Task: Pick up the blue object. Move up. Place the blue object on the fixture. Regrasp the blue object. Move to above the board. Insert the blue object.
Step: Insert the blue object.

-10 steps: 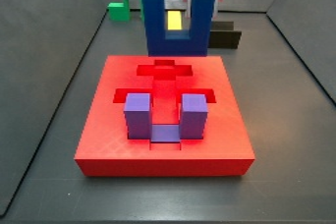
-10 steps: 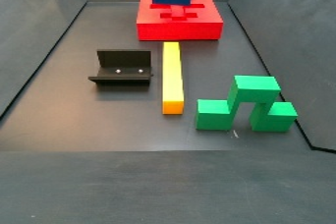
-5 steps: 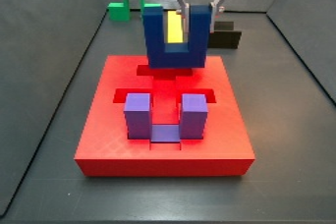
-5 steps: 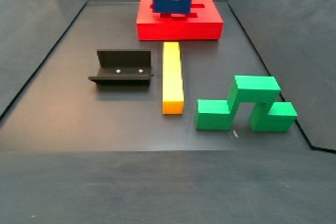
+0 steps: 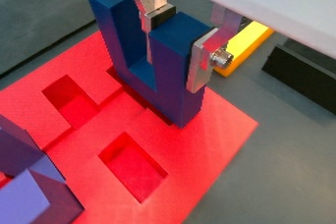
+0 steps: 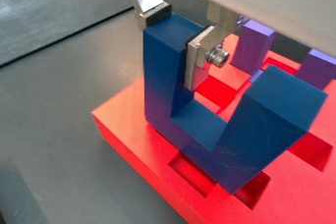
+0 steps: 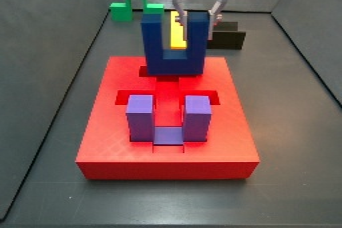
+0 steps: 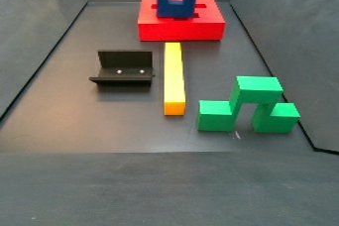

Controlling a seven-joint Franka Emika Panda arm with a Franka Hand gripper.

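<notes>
Blue object (image 7: pixel 174 42), clamped by the gripper (image 7: pixel 178 17), has dropped onto the board (image 7: pixel 167 157) at my 12 o'clock; insertion underway.

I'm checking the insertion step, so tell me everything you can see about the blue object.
The blue object is a dark blue, matte, plastic-looking U-shaped block, standing upright with two prongs pointing up and its base low at the far end of the red board. The gripper is shut on one prong, silver fingers on either side. The base is not yet seated in a recess.
</notes>
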